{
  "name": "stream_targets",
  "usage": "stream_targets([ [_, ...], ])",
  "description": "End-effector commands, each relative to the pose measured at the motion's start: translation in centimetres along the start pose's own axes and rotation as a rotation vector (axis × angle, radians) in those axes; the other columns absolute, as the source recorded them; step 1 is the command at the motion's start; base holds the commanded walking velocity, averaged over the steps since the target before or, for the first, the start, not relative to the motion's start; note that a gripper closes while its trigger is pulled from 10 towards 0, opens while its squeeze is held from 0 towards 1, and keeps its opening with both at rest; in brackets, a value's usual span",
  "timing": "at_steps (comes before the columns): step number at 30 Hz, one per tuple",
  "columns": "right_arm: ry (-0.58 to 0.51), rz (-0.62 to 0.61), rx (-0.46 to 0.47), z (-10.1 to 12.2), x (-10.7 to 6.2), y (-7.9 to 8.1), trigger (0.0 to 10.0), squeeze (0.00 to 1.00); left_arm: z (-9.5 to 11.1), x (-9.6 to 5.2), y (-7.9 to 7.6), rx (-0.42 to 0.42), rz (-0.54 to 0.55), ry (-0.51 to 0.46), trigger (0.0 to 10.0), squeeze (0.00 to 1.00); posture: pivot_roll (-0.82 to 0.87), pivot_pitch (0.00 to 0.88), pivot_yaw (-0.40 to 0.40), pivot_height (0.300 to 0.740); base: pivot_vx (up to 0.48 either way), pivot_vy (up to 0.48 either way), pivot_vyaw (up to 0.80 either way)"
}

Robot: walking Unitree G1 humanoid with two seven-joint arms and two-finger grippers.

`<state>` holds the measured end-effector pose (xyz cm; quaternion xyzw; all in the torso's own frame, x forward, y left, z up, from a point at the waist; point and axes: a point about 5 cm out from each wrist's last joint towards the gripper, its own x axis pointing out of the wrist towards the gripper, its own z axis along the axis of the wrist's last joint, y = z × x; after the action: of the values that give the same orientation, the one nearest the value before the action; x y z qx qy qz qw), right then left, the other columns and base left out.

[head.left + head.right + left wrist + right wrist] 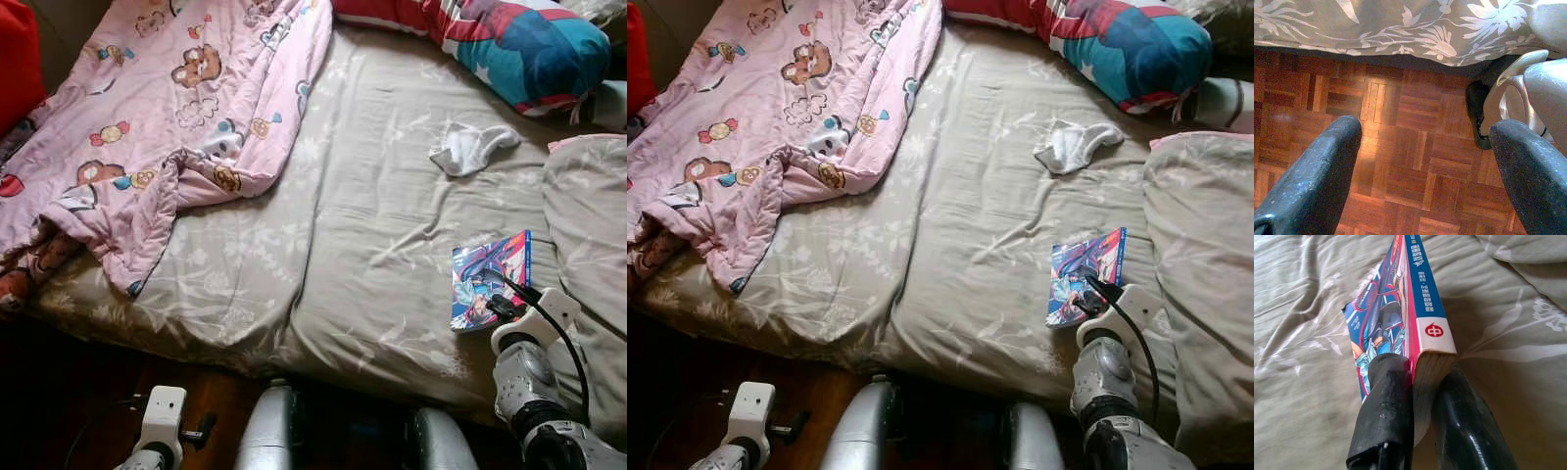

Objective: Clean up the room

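bed [372,245], pink blanket [167,108], sock [470,147], book [487,279]

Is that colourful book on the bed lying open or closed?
Closed. The book shows its front cover and spine with the page block pressed together, and the right end effector has one black finger on each side of its corner.

The bed [372,245] is evenly and softly lit; the floor [59,401] beneath is lost in deep shadow. A bright glare patch is seen on the parquet. Close fingers [1312,181] are rendered blurred.
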<state>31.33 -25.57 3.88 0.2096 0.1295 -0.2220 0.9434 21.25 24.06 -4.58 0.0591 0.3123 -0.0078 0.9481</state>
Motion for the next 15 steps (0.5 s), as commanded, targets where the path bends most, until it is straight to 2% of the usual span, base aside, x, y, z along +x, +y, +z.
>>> stream_targets([
  [1, 0.025, -0.043, -0.011, -0.8, -0.3, -1.0, 10.0, 0.78, -1.4, -0.7, 0.5, 0.018, 0.005, 0.043, 10.0, 0.00, 0.22, 0.361, 0.149, 0.656, 0.000, 0.000, 0.00],
  [2, 0.019, -0.054, -0.013, -0.7, -0.3, -1.2, 10.0, 1.00, -1.3, -0.7, 0.5, 0.020, 0.003, 0.043, 10.0, 0.00, 0.22, 0.361, 0.149, 0.656, 0.000, 0.000, 0.00],
  [9, -0.016, -0.113, -0.020, -0.2, -0.4, -2.1, 10.0, 1.00, -1.3, -0.6, 0.4, 0.024, 0.001, 0.045, 10.0, 0.00, 0.21, 0.356, 0.150, 0.656, 0.000, 0.000, 0.00],
  [10, -0.022, -0.124, -0.024, -0.1, -0.4, -2.3, 10.0, 0.67, -1.4, -0.7, 0.4, 0.023, 0.001, 0.047, 10.0, 0.00, 0.21, 0.355, 0.149, 0.656, 0.000, 0.000, 0.00],
  [11, -0.026, -0.136, -0.025, 0.0, -0.4, -2.5, 10.0, 0.00, -1.4, -0.7, 0.3, 0.023, 0.002, 0.047, 10.0, 0.00, 0.21, 0.354, 0.149, 0.656, 0.000, 0.000, 0.00],
  [15, -0.044, -0.182, -0.011, 0.3, -0.5, -3.2, 10.0, 0.00, -1.3, -0.6, 0.2, 0.022, -0.001, 0.046, 10.0, 0.00, 0.21, 0.351, 0.146, 0.656, 0.000, 0.000, 0.00],
])
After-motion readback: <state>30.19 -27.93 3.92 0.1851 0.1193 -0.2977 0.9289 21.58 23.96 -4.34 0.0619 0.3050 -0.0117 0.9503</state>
